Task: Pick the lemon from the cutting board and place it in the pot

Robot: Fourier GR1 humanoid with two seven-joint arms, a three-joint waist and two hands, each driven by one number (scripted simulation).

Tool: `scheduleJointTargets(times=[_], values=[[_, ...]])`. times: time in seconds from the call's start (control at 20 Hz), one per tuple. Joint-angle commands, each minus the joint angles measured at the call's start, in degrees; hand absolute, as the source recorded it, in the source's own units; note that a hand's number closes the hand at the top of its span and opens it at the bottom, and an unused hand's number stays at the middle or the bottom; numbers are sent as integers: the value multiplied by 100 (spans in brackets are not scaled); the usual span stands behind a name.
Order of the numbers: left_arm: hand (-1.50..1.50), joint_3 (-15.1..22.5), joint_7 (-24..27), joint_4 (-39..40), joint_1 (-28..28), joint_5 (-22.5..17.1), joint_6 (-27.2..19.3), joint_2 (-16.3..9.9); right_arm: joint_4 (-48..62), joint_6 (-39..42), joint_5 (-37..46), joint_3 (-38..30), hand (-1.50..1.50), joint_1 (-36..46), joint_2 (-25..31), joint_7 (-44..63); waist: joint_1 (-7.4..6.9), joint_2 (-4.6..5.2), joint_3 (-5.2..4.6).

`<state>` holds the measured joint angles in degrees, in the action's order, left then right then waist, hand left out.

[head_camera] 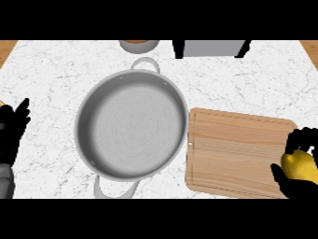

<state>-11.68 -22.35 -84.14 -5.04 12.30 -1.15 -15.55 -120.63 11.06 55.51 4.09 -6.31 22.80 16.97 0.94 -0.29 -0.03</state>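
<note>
From the head view, the right hand point(306, 161) is at the right edge of the wooden cutting board point(237, 151), black fingers and thumb curled round the lemon point(301, 167), which shows as a glossy yellow oval between them. So the fruit is in the grasp, over the board's right edge and well apart from the pot point(132, 126). Whether it has cleared the wood or rests on it cannot be told from this steep angle. The pot sits just beside the board's left side, a wide, shallow, round vessel of brushed grey metal with a loop handle at the far rim and another at the near rim, its inside bare and faintly ringed. That closeness looks deliberate: the carry should be a short sweep leftward over the low rim. The board itself is pale timber with fine straight grain, rounded corners and a shallow groove running inside its border. Under everything lies a white marble counter point(51, 74) veined in grey, with wood showing at both far corners. Over at the left edge, the left hand point(6, 135) rests, fingers straight and pointing up, holding nothing, with a pale, rounded object just beside it, too cut off to name. At the far edge, a grey appliance and a small round container are only partly visible.
</note>
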Motion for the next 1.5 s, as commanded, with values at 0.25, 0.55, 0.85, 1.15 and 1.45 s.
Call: scheduleJointTargets(times=[0.25,0.55,0.85,1.15,1.45], values=[[0,64,147,-34,83,82,-62,90,-2265,-158,-441,271,150,399,-622,290,-49,4,-3],[0,112,-121,-22,-164,68,1,90,-2241,911,-400,833,150,2335,-793,1737,-124,-1,-14],[0,69,-29,112,-156,64,27,87,-1477,2027,-482,1509,150,4190,-1602,3238,-111,6,-11],[0,180,179,247,-196,224,-171,279,231,1712,-711,1555,150,5501,-2260,4028,-139,26,-8],[0,112,-229,-203,-188,101,114,44,1600,863,-980,2035,150,5964,-2274,4193,-187,25,-2]])
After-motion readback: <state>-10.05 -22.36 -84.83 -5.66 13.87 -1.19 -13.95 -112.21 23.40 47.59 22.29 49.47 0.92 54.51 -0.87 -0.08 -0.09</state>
